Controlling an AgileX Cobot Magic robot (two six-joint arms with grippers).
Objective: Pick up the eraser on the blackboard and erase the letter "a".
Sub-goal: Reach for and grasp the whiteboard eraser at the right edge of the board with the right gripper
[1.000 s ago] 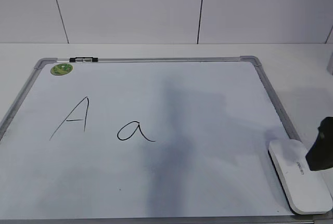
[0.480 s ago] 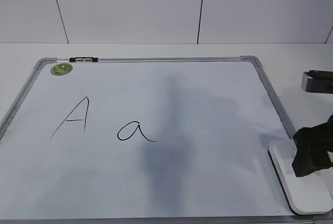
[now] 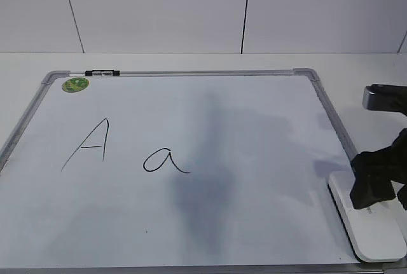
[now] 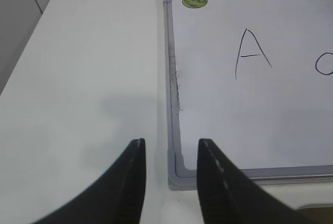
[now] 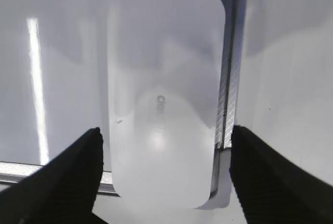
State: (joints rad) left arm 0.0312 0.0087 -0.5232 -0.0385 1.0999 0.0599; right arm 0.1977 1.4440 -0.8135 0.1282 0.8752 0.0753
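Right gripper [image 5: 164, 167] spread wide, fingers either side of the eraser [image 5: 164, 94], no contact visible. Eraser lies on the blackboard [image 3: 254, 159] at its near right corner, overlapping the frame. Only the exterior view shows letter "a" [image 3: 164, 161] whole, mid-board. Left gripper [image 4: 169, 182] open, off the board's left corner.
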